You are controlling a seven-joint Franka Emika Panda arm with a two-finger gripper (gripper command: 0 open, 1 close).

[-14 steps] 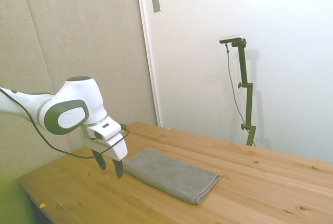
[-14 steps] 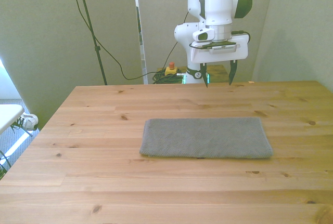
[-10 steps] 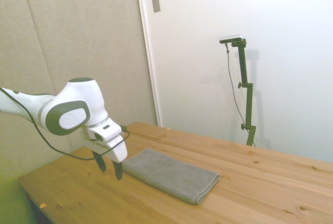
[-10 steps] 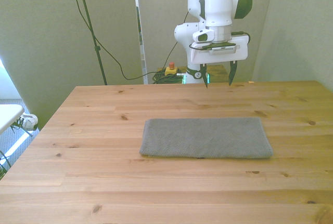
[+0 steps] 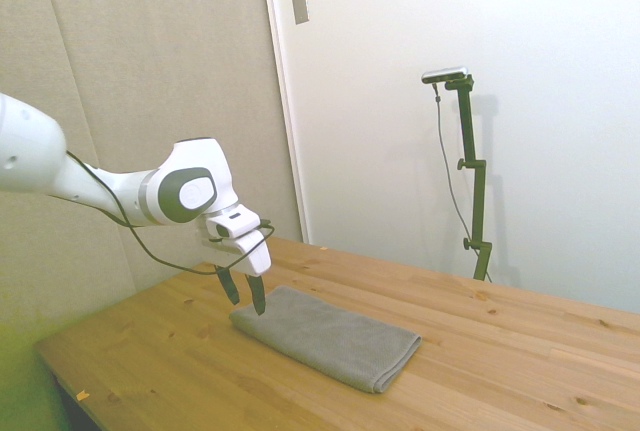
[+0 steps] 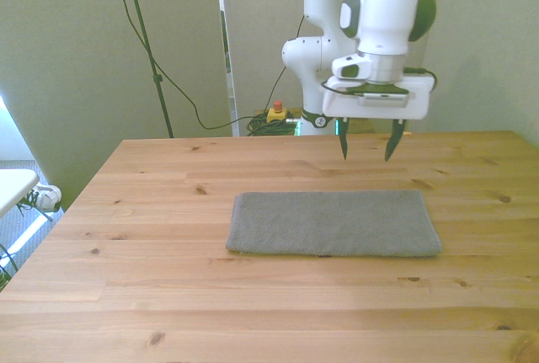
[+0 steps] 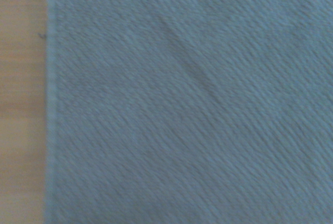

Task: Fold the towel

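The grey towel (image 6: 333, 223) lies flat on the wooden table (image 6: 152, 296) as a long rectangle, its long side running across the front view. In the side view the towel (image 5: 330, 336) stretches away from the arm. My gripper (image 6: 368, 146) hangs open a little above the towel's end on the front view's right, fingers pointing down, nothing between them. From the side, the gripper (image 5: 243, 294) hovers just over the towel's near end. The wrist view is filled with the towel's weave (image 7: 187, 104), with a strip of table (image 7: 23, 104) beside one straight edge.
A red and yellow button (image 6: 275, 111) and cables sit on a wooden stand behind the table. A white surface (image 6: 13, 186) juts in at the front view's left edge.
The arm has moved toward the front view's right and out over the towel's end. The gripper has stayed open and still hangs at the same height. The towel has not moved.
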